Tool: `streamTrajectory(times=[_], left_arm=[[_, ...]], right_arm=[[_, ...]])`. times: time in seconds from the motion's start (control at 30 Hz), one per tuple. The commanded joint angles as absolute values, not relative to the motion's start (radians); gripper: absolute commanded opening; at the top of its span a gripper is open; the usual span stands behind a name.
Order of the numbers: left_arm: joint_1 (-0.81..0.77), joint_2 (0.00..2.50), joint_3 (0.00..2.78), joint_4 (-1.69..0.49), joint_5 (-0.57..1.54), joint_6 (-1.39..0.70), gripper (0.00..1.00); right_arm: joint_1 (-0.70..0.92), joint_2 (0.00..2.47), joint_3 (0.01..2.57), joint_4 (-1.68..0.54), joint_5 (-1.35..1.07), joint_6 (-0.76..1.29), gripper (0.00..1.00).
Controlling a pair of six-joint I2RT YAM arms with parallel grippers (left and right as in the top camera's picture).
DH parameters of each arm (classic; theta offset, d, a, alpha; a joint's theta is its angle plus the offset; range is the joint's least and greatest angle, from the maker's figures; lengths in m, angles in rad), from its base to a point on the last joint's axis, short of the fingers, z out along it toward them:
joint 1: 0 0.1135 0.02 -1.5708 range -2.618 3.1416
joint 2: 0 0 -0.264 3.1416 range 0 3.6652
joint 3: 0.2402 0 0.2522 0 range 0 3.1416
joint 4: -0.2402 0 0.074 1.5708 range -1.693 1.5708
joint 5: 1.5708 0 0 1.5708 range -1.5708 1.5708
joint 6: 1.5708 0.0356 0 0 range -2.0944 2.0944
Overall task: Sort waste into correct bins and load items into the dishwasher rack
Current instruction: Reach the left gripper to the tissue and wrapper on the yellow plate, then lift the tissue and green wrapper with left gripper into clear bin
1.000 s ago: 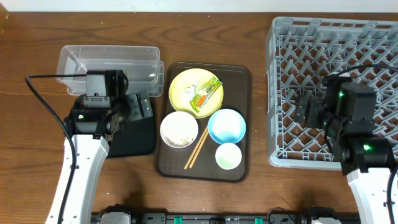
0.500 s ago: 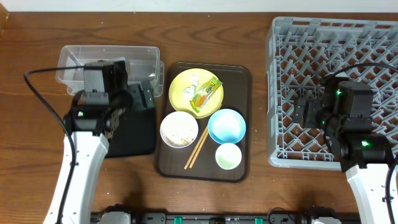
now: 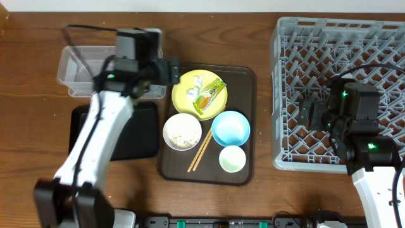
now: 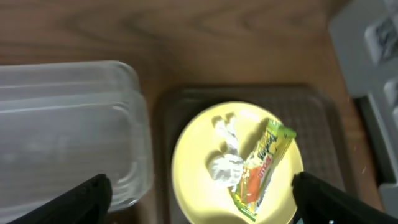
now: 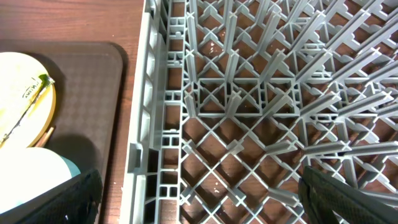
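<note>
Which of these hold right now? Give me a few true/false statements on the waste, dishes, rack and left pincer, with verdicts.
1. The snack wrapper lies on the yellow plate. True.
2. The white bowl is empty. False: it holds whitish food scraps.
3. The chopsticks lie between the white bowl and the blue bowl. True.
4. The green cup stands in the dishwasher rack. False: it sits on the brown tray.
5. The left pincer grips the tissue. False: it is open above the plate, where the tissue lies.
</note>
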State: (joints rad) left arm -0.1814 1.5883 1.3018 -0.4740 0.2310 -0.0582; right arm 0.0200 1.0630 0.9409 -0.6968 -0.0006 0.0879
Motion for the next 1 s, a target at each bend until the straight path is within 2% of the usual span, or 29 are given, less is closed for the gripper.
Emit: streamTrajectory(times=[0.0, 0.27, 0.57, 0.63, 0.7, 0.83, 0.9, 0.97], left_arm=[[-0.232, 1.670, 1.312, -0.455, 0.234, -0.006, 0.92], [-0.316, 1.862, 1.312, -0.364, 0.183, 0.033, 0.89], [-0.329, 2.007, 1.312, -0.347, 0.126, 0.033, 0.76], [-0.329, 2.018, 1.312, -0.346, 0.126, 0.033, 0.68], [-0.329, 2.019, 1.312, -0.345, 0.126, 0.033, 0.52], [-0.329, 2.007, 1.312, -0.342, 0.118, 0.034, 0.28], [-0.329, 1.997, 1.312, -0.342, 0.118, 0.033, 0.24], [-0.329, 1.979, 1.313, -0.341, 0.118, 0.033, 0.24]], right_arm=[[0.026, 1.062, 0.959, -0.699, -0.004, 0.092, 0.99], [0.026, 1.062, 0.959, -0.700, -0.004, 0.092, 0.99], [0.026, 1.063, 0.959, -0.700, -0.004, 0.092, 0.99], [0.026, 1.062, 0.959, -0.700, -0.004, 0.092, 0.99], [0.026, 1.062, 0.959, -0.700, -0.004, 0.093, 0.99], [0.026, 1.062, 0.959, -0.699, -0.004, 0.093, 0.99], [0.026, 1.062, 0.959, -0.699, -0.004, 0.092, 0.99], [0.026, 1.062, 0.959, -0.700, -0.004, 0.092, 0.99]])
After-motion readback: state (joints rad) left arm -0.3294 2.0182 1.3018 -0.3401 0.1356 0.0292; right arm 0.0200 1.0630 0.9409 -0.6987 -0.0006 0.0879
